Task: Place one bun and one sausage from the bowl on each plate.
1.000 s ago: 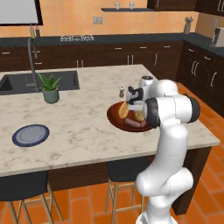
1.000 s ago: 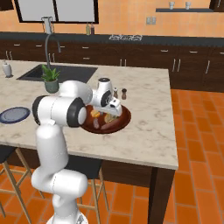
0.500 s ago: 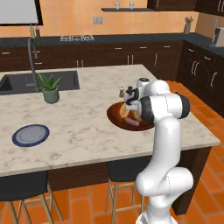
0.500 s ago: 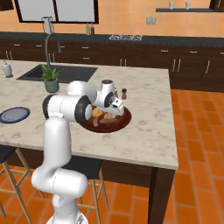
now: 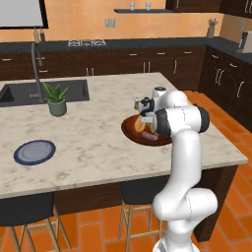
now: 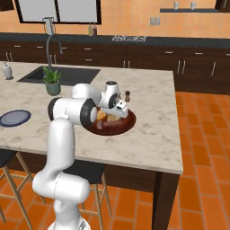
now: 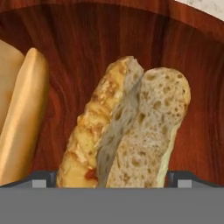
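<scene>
The tool (image 6: pixel 117 109) is hanging low over the bowl (image 5: pixel 132 130), its jaws standing wide apart with nothing clamped between them. In the hand view the two dark fingertips (image 7: pixel 43 178) are peeking up at the bottom corners, one on each side of a split bun (image 7: pixel 131 131). The bun is lying inside the bowl (image 7: pixel 87 35) on the reddish-brown wood grain, its long axis running from the bottom of the hand view up toward the top and leaning slightly to the right; its cut, porous crumb is facing right and its golden browned crust is facing left. Just left of it, a smooth, pale tan bun (image 7: pixel 24 113) is lying with its long axis nearly parallel, apart from the split one by a strip of bare wood. In the base views the bowl (image 6: pixel 128 123) is sitting on the marble surface (image 5: pixel 93 138) near its right end, holding a pale bun (image 5: pixel 140 126) and a pinkish sausage (image 5: pixel 150 137) by the near rim. A dark blue plate (image 5: pixel 34 152) is lying well apart from the bowl, toward the left near edge of the surface, and is holding nothing. A potted plant (image 5: pixel 56 100) is standing beside the sink (image 5: pixel 19 93), and a small dark shaker (image 6: pixel 127 96) is standing just behind the bowl.
</scene>
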### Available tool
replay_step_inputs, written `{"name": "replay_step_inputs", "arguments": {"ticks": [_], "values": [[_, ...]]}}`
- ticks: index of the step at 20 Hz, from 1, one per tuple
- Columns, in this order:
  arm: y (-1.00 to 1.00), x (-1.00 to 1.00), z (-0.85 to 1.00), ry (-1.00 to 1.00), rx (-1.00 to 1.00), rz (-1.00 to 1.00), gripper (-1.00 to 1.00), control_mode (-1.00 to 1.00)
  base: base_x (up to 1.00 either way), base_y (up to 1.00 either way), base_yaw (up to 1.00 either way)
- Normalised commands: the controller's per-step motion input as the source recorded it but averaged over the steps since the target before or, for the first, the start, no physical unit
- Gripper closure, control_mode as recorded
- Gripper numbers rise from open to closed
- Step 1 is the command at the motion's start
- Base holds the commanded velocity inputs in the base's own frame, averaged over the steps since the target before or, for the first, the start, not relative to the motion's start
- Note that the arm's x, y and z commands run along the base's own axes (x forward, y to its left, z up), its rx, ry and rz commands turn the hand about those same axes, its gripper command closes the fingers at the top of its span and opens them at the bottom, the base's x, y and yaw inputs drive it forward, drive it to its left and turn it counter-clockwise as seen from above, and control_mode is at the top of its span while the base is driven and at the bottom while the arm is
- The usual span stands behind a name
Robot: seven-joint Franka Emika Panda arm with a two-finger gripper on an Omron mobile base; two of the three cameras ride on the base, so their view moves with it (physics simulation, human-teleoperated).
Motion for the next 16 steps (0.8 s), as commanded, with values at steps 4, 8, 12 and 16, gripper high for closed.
{"name": "replay_step_inputs", "arguments": {"ticks": [4, 8, 12, 16], "values": [[0.00, 0.00, 0.00, 0.00, 0.00, 0.00, 1.00, -1.00, 0.00, 0.00, 0.00], [0.00, 0.00, 0.00, 0.00, 0.00, 0.00, 1.00, -1.00, 0.00, 0.00, 0.00], [0.00, -0.04, 0.00, -0.01, 0.00, 0.00, 1.00, -1.00, 0.00, 0.00, 0.00], [-0.03, -0.39, 0.63, -0.02, 0.00, 0.01, 1.00, -1.00, 0.00, 0.00, 0.00]]}}
